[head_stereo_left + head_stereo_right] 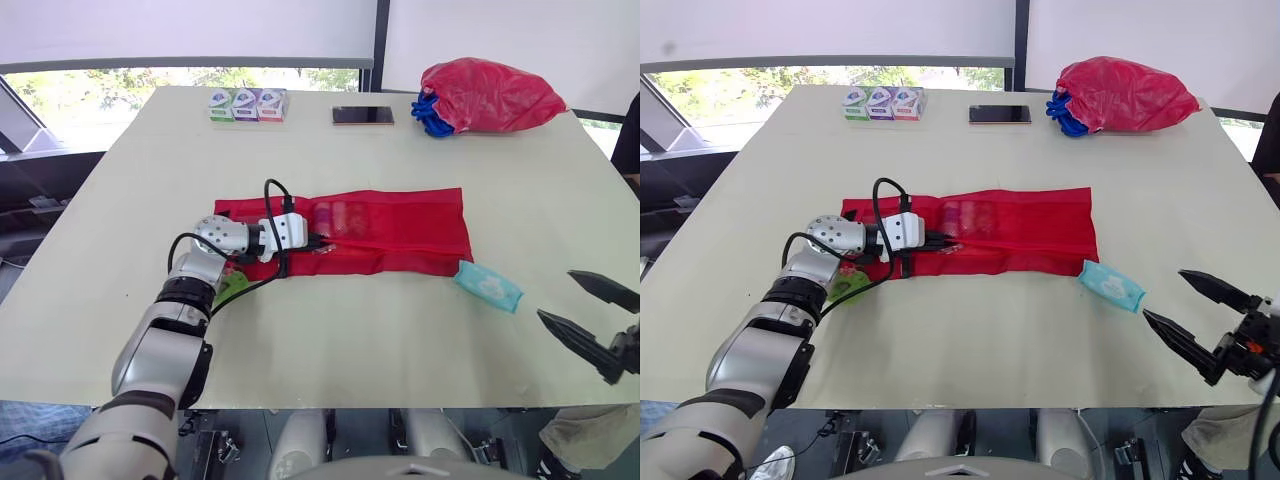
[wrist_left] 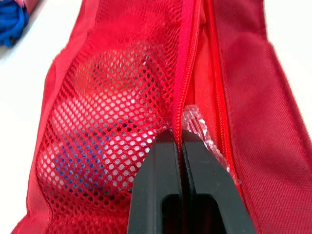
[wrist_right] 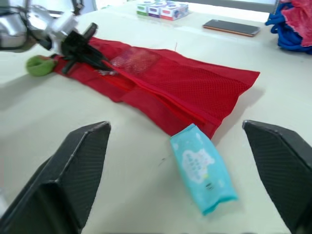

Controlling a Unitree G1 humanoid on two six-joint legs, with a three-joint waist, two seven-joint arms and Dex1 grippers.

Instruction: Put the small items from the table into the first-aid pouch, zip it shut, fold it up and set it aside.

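The red first-aid pouch (image 1: 400, 225) lies unfolded flat in the middle of the table, with items showing through its mesh. My left gripper (image 2: 178, 134) is at the pouch's left part, right on the zipper line, shut on the red zipper edge of the mesh flap. A small green item (image 1: 232, 285) lies on the table beside the left forearm. A teal wipes packet (image 1: 488, 286) rests just off the pouch's near right corner. My right gripper (image 1: 556, 293) hovers open near the table's right front edge, a short way from the teal packet, holding nothing.
Three small boxes (image 1: 248, 104) stand in a row at the far edge, with a phone (image 1: 362, 115) to their right. A bulging red bag (image 1: 490, 95) with blue fabric sits at the far right corner.
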